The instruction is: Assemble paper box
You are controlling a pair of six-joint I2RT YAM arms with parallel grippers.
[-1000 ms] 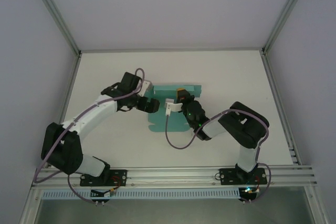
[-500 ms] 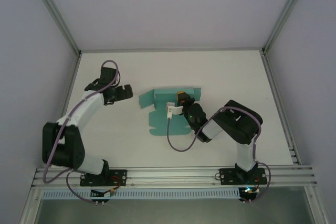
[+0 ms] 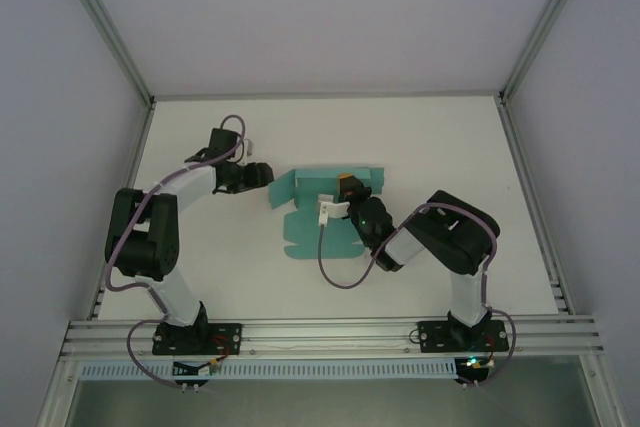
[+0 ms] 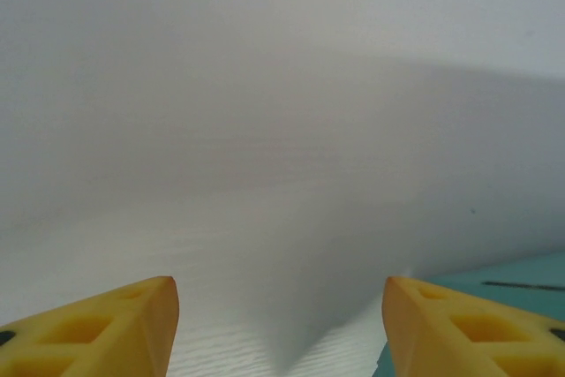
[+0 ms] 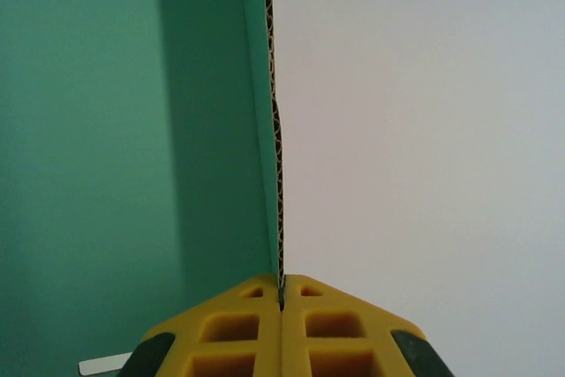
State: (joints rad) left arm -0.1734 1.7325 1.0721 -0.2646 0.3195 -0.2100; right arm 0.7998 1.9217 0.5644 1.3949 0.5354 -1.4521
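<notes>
The paper box (image 3: 305,232) is a teal die-cut card lying mid-table, with its back and left flaps raised. My right gripper (image 3: 347,185) is shut on the back flap. The right wrist view shows the corrugated edge (image 5: 277,156) upright and pinched between the yellow fingertips (image 5: 247,324), with the teal panel (image 5: 124,130) to the left. My left gripper (image 3: 264,175) hangs just left of the card's left flap. In the left wrist view it (image 4: 281,328) is open over bare table, and a teal corner of the card (image 4: 530,273) lies by its right finger.
The white table (image 3: 450,147) is bounded by aluminium frame rails (image 3: 528,187) on both sides and a rail at the near edge by the arm bases. A purple cable (image 3: 335,272) loops from the right arm over the table in front of the card.
My left gripper left the card's left flap, swung out left, and has come back beside the flap with its jaws narrower. The right gripper has kept its grip, shifting slightly.
</notes>
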